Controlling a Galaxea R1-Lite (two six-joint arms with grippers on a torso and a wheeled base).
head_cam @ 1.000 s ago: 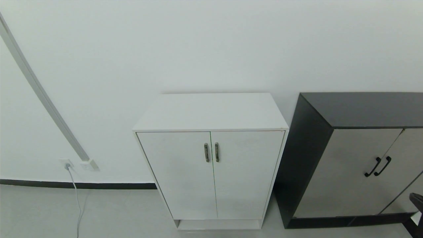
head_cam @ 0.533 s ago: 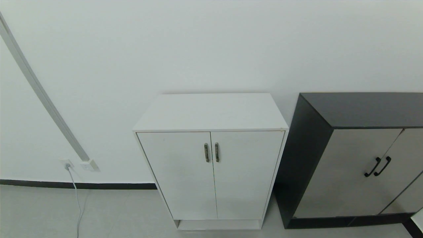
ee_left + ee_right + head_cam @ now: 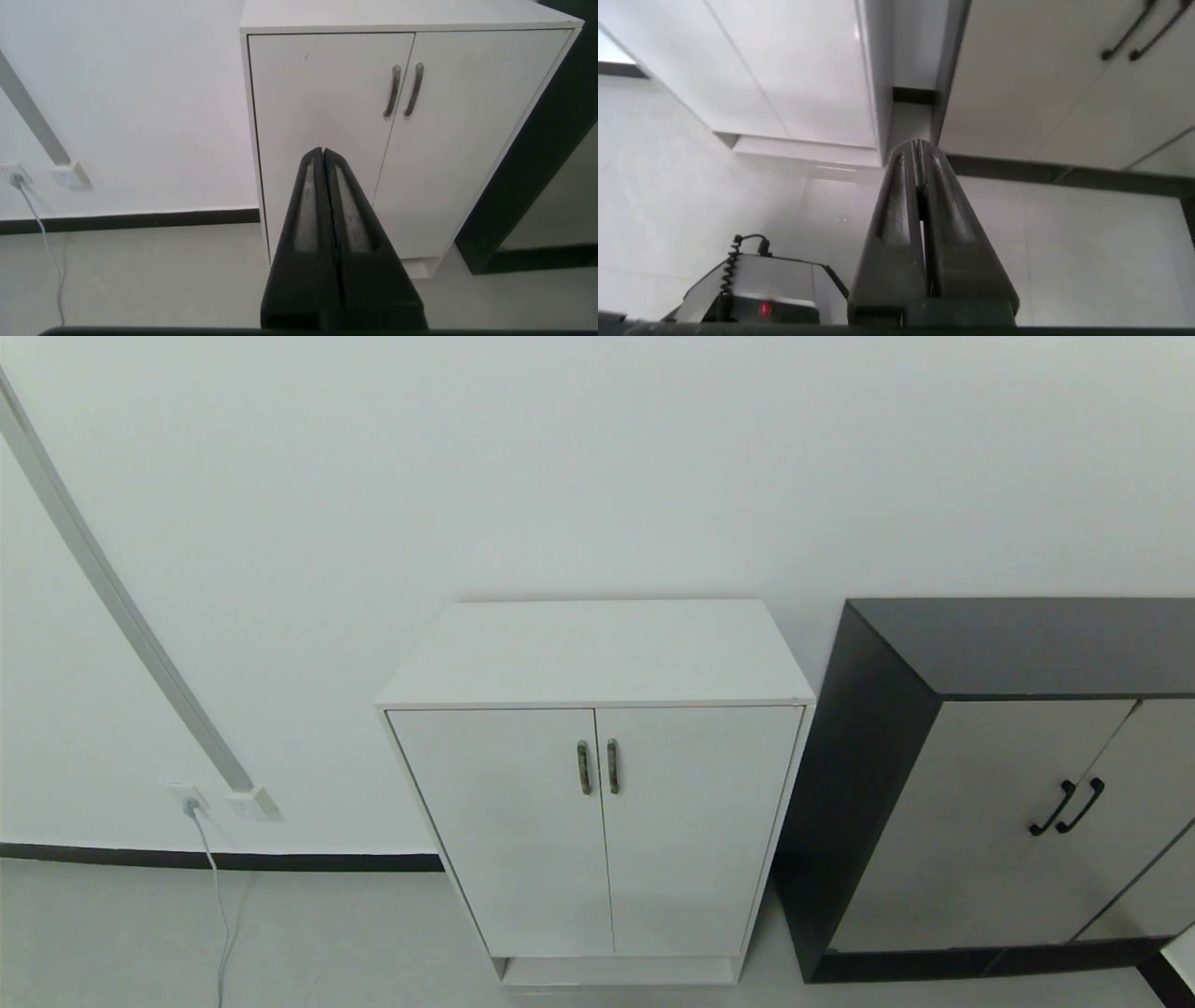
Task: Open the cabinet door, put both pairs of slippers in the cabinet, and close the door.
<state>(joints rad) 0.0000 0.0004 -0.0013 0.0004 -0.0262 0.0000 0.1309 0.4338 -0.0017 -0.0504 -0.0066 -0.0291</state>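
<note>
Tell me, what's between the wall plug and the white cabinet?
In the head view, a small white box sits beside the plug, then bare wall up to the white cabinet.

Soft, even, bright light from overhead fills the scene, leaving the wall (image 3: 597,457) and the white cabinet (image 3: 597,653) nearly shadowless except for a dim band beside the black cabinet (image 3: 868,784), whose pale doors carry a dull sheen, while the glossy floor (image 3: 1083,243) shows faint pale reflections.
</note>
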